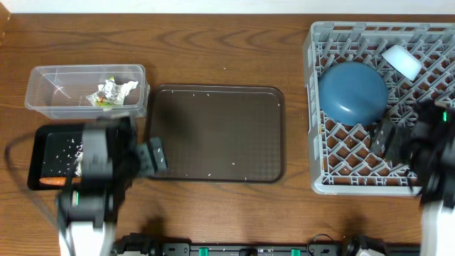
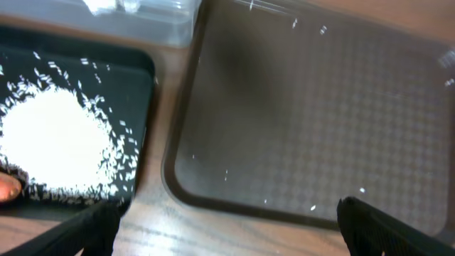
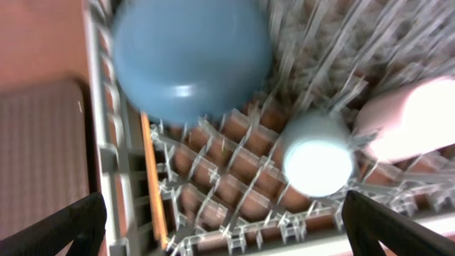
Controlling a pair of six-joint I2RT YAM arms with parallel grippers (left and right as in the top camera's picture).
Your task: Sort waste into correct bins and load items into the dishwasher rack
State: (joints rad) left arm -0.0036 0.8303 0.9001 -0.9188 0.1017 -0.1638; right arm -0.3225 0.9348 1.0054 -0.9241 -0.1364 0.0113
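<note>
Left claw [image 2: 227, 213]: jaws spread wide, empty, touching nothing. I hang well above the serving tray [image 2: 298, 107], beside the black tray [image 2: 142, 71] holding rice [image 2: 53, 142]. Right claw [image 3: 224, 206]: wide, empty, above the rack [image 3: 213, 192] with its bowl [image 3: 188, 57]. Risk: I clip the black tray and scatter rice, or snag the pegs.

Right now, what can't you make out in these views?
Rice: overhead, left arm covers most of it.
Carrot: left wrist, cut off by left edge.
Small blue cup: overhead, apparently hidden under blurred right arm.
Chopsticks: not identifiable in any view.
Rack contents: right wrist, motion blur.
</note>
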